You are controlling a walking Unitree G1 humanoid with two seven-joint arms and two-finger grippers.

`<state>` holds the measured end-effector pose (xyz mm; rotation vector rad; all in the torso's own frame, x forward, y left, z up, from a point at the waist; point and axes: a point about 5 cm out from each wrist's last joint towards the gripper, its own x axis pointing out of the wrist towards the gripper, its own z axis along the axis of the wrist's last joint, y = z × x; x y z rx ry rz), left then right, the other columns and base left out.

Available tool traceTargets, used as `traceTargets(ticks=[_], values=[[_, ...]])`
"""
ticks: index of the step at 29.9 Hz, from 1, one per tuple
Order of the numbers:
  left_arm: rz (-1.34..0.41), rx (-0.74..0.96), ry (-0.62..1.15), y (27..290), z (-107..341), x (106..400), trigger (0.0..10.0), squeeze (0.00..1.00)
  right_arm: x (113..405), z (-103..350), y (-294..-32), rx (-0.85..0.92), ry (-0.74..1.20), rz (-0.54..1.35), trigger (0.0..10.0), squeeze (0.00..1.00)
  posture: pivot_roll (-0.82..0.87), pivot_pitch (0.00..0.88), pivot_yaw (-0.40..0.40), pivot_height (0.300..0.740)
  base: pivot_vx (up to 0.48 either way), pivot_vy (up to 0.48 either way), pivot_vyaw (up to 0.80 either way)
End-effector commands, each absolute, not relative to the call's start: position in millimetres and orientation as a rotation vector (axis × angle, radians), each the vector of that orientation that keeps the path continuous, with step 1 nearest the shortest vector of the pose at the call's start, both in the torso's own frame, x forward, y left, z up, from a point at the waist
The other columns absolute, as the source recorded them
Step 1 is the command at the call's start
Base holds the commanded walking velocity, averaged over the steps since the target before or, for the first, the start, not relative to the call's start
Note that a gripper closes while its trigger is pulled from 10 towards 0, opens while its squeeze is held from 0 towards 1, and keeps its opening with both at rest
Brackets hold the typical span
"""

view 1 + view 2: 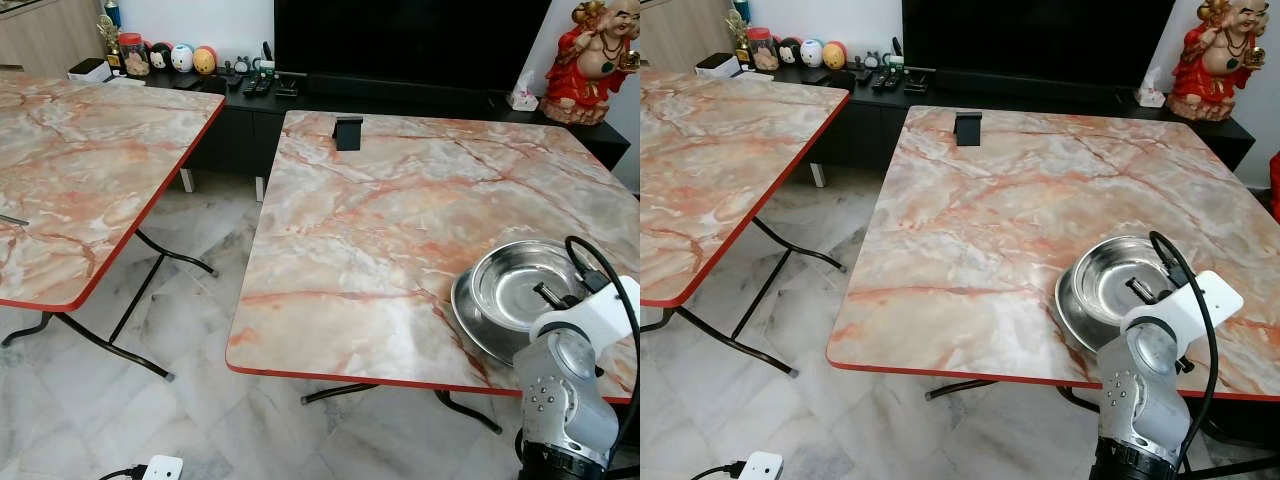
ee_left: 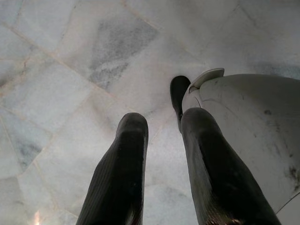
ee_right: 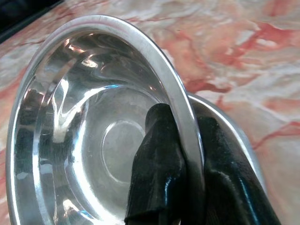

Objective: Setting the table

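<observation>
Right arm (image 1: 1145,400) rises at the 5 o'clock corner, over the marble table (image 1: 400,230); its right gripper (image 3: 187,154) is pinched tight on the rim of a steel bowl (image 1: 520,283) held above another dish (image 1: 470,318) at 4 o'clock. Left gripper (image 2: 164,154) hangs, fingers apart, empty, above the floor (image 2: 70,70)

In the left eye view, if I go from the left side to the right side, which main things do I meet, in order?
Left marble table → small black stand on the right marble table → steel bowl, its rim pinched by the right gripper → red laughing Buddha figurine on the dark TV cabinet.
</observation>
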<state>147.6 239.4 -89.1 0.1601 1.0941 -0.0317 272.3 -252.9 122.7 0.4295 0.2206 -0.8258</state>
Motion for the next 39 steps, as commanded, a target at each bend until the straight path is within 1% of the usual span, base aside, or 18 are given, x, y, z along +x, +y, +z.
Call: traceTargets(ticks=[1,15,26,39], values=[[-0.026,0.146,1.099,237.6,-90.2,146.2,10.0,0.0,268.4,127.3,-259.3,0.432,0.201,-0.855,10.0,0.0,0.1,0.0,-0.082,0.707,0.0,0.0,0.0],[-0.025,0.153,1.096,238.6,-89.7,146.6,10.0,0.0,273.5,117.1,-255.2,0.454,0.241,-0.84,10.0,0.0,0.1,0.0,-0.076,0.707,0.0,0.0,0.0],[-0.034,0.165,1.098,239.4,-89.6,146.2,10.0,0.0,279.2,112.0,-260.4,0.455,0.257,-0.828,10.0,0.0,0.09,0.0,-0.073,0.707,0.0,0.0,0.0],[-0.039,0.172,1.096,240.3,-89.5,145.8,10.0,0.0,284.3,107.8,-253.6,0.474,0.271,-0.799,10.0,0.0,0.1,0.0,-0.069,0.707,0.0,0.0,0.0]])
